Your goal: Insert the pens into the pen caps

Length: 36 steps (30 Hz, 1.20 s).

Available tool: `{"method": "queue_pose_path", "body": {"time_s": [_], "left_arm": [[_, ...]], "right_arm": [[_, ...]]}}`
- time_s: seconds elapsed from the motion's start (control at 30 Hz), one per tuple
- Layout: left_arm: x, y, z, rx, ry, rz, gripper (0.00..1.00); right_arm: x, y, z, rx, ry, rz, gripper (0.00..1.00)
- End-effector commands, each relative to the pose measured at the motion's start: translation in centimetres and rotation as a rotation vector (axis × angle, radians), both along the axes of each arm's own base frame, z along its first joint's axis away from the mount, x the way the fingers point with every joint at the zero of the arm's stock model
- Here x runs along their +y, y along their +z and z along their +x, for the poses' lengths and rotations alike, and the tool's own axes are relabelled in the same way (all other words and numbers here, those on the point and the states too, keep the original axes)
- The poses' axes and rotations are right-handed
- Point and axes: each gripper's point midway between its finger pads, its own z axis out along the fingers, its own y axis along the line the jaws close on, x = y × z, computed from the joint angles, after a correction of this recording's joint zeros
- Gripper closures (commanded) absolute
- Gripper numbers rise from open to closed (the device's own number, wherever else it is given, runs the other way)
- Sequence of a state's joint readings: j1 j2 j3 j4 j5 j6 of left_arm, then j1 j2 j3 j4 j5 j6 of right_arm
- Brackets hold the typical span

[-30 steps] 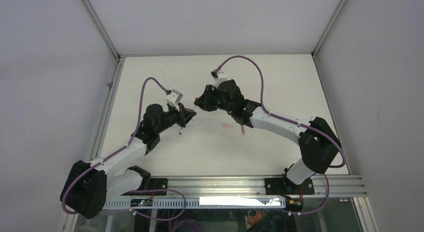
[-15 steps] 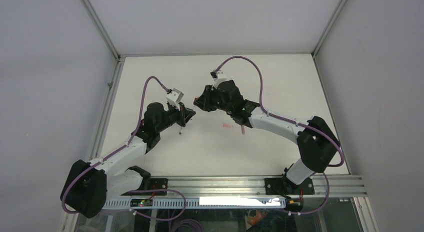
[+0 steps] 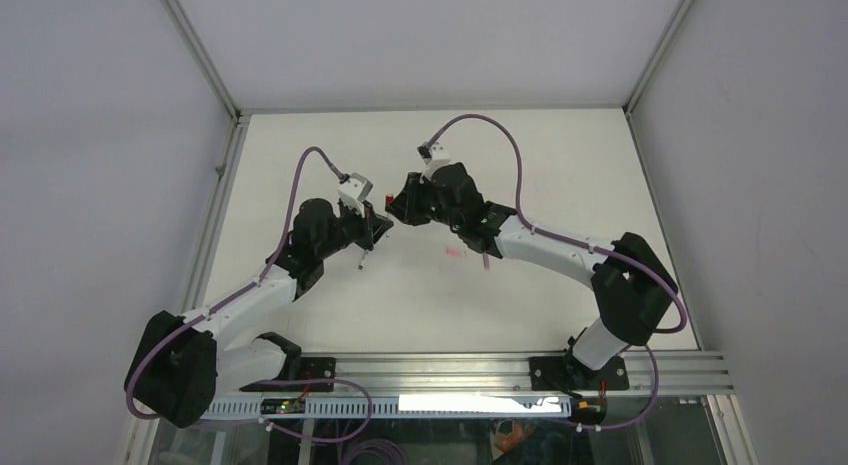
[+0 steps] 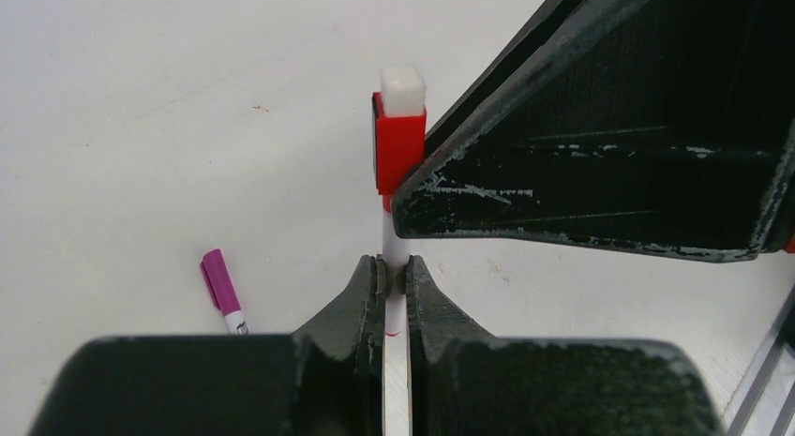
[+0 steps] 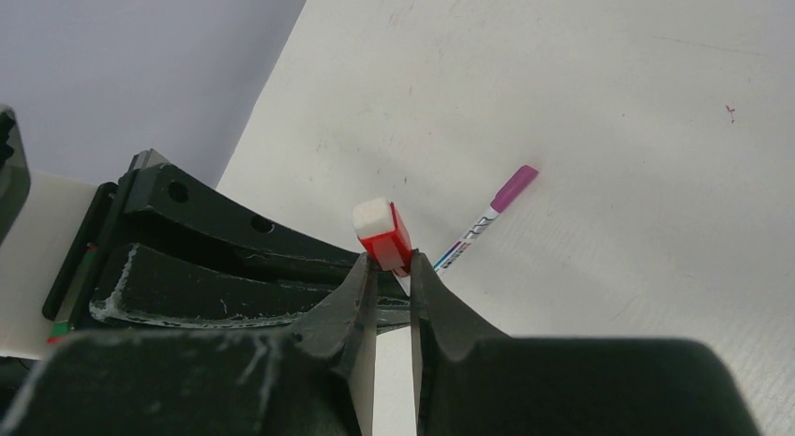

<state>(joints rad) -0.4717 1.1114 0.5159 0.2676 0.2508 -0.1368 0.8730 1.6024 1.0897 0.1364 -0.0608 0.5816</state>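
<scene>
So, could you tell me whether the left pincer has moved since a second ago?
Barely: the left pincer has stayed in nearly the same place in the top view.

Left arm and right arm: white links, black joints. Purple cables run along both. Black fingers have scuffed edges.

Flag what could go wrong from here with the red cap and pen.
1. The right gripper pinches the red cap only at its fingertips; it could twist out when pushed.
2. The left gripper clamps the thin pen below the cap; the barrel may slide or tilt.
3. The two grippers sit very close and could collide.
</scene>
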Motion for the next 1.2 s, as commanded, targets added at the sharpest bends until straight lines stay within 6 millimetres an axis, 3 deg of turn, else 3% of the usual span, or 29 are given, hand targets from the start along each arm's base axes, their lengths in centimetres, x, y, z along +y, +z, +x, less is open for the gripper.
{"method": "queue_pose_path", "body": {"time_s": [0.0, 0.17, 0.57, 0.8, 0.97, 1.17], "left_arm": [[-0.6, 20.9, 2.3, -0.622, -0.002, -0.26, 1.0], [-2.3, 18.8, 1.2, -0.571, -0.138, -0.166, 1.0], [-1.0, 17.0, 0.7, -0.521, -0.091, -0.123, 1.0], [-0.9, 14.5, 1.3, -0.441, -0.074, -0.087, 1.0], [-0.8, 11.3, 1.8, -0.351, -0.056, -0.059, 1.0], [-0.9, 7.0, 1.9, -0.202, -0.04, -0.061, 1.0]], "right_arm": [[-1.2, -10.5, -13.7, 0.404, 0.35, -0.273, 1.0], [-1.7, -10.1, -13.3, 0.351, 0.361, -0.281, 1.0], [-3.1, -9.9, -12.1, 0.322, 0.329, -0.286, 1.0], [-4.4, -7.9, -10.4, 0.255, 0.283, -0.281, 0.99], [-6.5, -5.0, -8.6, 0.167, 0.221, -0.249, 0.79], [-10.1, -2.1, -6.1, 0.08, 0.111, -0.218, 0.67]]}}
